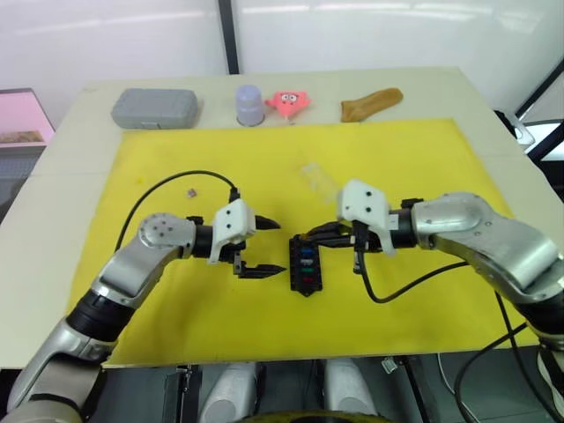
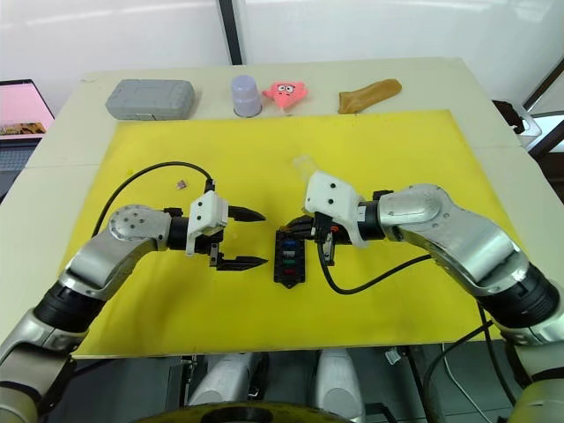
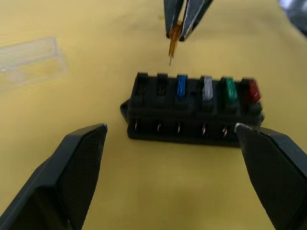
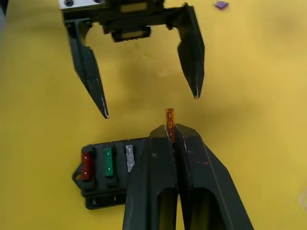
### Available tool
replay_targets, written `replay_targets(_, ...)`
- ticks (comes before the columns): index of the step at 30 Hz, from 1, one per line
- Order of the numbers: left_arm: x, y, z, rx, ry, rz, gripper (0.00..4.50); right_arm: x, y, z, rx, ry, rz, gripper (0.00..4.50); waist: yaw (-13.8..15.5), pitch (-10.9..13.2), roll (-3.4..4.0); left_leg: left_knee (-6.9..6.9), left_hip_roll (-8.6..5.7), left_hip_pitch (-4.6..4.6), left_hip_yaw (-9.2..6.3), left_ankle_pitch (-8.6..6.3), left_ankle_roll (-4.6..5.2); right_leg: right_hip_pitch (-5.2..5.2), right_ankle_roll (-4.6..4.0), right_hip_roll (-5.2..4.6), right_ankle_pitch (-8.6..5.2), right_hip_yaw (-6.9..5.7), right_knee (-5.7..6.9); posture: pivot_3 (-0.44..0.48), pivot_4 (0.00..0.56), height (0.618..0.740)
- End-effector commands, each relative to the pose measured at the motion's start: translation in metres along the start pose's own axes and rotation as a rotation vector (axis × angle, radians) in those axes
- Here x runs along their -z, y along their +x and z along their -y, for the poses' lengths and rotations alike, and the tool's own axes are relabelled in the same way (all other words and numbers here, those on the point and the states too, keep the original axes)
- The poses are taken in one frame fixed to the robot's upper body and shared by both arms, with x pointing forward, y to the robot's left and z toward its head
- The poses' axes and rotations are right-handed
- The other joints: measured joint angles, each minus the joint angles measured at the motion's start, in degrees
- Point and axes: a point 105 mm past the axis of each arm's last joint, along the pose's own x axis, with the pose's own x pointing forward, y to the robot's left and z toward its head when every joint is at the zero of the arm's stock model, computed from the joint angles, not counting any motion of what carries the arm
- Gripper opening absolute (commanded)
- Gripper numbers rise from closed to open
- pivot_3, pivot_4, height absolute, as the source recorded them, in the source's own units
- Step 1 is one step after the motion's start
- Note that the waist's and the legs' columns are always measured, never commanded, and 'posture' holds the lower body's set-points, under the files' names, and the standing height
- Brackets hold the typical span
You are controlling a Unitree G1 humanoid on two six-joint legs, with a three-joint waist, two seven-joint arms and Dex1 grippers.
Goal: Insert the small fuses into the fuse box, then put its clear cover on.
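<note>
The fuse box is moulded in black plastic with a matt, slightly grained finish; small metal contacts are seen along its front wall. The seated fuses are of coloured plastic, the white and blue ones partly translucent. An amber translucent plastic fuse with thin metal blades is pinched between the fingers of the right gripper, which are of smooth, semi-matt black plastic marked with pale scuffs. The fingers of the left gripper show a finely textured matt black surface, worn pale at the tips. The clear cover, at the upper left of the left wrist view, is of transparent glossy plastic. The yellow mat appears smooth and matt.
</note>
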Motion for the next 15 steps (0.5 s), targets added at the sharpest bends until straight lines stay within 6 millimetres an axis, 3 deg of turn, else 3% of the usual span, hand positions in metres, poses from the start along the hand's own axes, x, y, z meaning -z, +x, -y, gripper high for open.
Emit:
replay_targets(1, -0.0035, 0.0045, -0.0025, 0.022, 0.068, 0.0, 4.48, -0.006, 0.0006, 0.0045, -0.014, -0.083, -0.008, 0.0, 0.04, 0.0, 0.0, 0.0, 0.0, 0.0, 0.0, 0.0, 0.0, 0.0, 0.0, 0.0, 0.0, -0.01, 0.0, 0.0, 0.15, 0.74)
replay_targets(15, -0.0006, 0.0137, 0.0016, 0.046, 0.044, 0.008, 4.48, 0.003, 0.0044, 0.0062, -0.061, -0.11, -0.051, 0.0, 0.0, 0.0, 0.0, 0.02, 0.0, -0.01, -0.04, 0.0, 0.0, 0.0, 0.0, 0.0, 0.0, -0.04, 0.02, 0.0, 0.15, 0.74)
